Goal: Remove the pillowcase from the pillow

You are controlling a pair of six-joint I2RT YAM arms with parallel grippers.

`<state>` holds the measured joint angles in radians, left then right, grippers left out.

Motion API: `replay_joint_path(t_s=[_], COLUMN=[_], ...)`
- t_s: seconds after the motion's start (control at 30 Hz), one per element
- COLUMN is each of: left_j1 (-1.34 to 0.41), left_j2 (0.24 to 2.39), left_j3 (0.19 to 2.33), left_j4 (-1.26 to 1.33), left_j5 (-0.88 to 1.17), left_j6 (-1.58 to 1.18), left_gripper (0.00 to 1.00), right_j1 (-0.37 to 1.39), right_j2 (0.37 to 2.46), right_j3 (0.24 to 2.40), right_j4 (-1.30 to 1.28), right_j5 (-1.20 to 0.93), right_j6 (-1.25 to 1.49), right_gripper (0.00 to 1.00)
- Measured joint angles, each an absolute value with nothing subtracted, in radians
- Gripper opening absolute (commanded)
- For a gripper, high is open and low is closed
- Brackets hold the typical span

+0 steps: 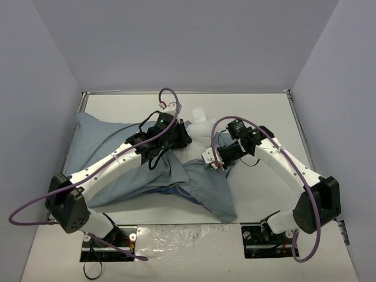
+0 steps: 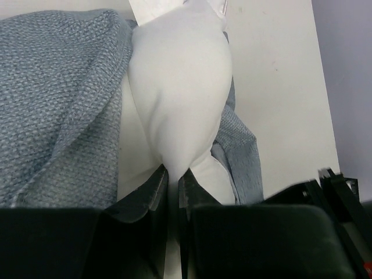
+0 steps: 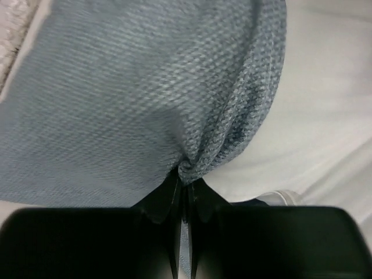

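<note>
The blue pillowcase (image 1: 120, 173) lies spread over the left and middle of the table, with one flap reaching toward the front (image 1: 217, 202). The white pillow (image 1: 200, 132) bulges out of its opening near the table's middle. My left gripper (image 1: 183, 138) is shut on a pinch of the pillow (image 2: 180, 93), whose white cloth is drawn tight between the fingers (image 2: 152, 189). My right gripper (image 1: 212, 160) is shut on a bunched fold of the pillowcase (image 3: 133, 99), with the pillow (image 3: 314, 116) to its right. The pillowcase (image 2: 55, 104) also fills the left of the left wrist view.
Grey walls (image 1: 53, 53) enclose the white table (image 1: 264, 117) on three sides. Purple cables (image 1: 167, 94) arc above both arms. The arm bases (image 1: 106, 241) stand at the near edge.
</note>
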<state>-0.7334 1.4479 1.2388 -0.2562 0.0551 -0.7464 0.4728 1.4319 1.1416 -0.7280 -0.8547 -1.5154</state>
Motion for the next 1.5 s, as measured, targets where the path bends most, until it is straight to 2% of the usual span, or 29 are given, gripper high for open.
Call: replay_joint_path(t_s=[0.27,0.5,0.77,0.93,1.03,1.13,1.17,1.27,1.37,1.5], left_j1=[-0.711,-0.711,-0.707,-0.698,-0.689,-0.67,-0.664,-0.646,-0.638,-0.633], left_j2=[1.518,1.677,1.723,1.721,1.697,1.653,1.636,1.586,1.542,1.529], left_j3=[1.292,1.452,1.557,1.557,1.529,1.496,1.489,1.46,1.406,1.35], left_j4=[-0.229,-0.227,-0.23,-0.225,-0.205,-0.202,-0.205,-0.194,-0.162,-0.126], left_j5=[0.004,-0.004,-0.032,-0.038,-0.035,-0.022,-0.015,-0.004,0.004,0.001], left_j6=[-0.807,-0.851,-0.876,-0.901,-0.915,-0.92,-0.92,-0.918,-0.92,-0.92], left_gripper=[0.02,0.02,0.02,0.02,0.02,0.02,0.02,0.02,0.02,0.02], right_j1=[0.542,0.641,0.788,0.906,0.925,0.915,0.903,0.847,0.778,0.725], right_j2=[1.24,1.225,1.242,1.285,1.288,1.288,1.286,1.253,1.181,1.107], right_j3=[1.107,0.967,0.947,0.96,0.883,0.807,0.795,0.797,0.865,1.036], right_j4=[-0.858,-0.862,-0.749,-0.655,-0.517,-0.43,-0.418,-0.419,-0.478,-0.524], right_j5=[-0.872,-0.83,-0.718,-0.62,-0.537,-0.471,-0.464,-0.501,-0.564,-0.62], right_j6=[-1.527,-1.512,-1.363,-1.283,-1.203,-1.154,-1.144,-1.128,-1.121,-1.071], right_gripper=[0.0,0.0,0.0,0.0,0.0,0.15,0.27,0.44,0.49,0.51])
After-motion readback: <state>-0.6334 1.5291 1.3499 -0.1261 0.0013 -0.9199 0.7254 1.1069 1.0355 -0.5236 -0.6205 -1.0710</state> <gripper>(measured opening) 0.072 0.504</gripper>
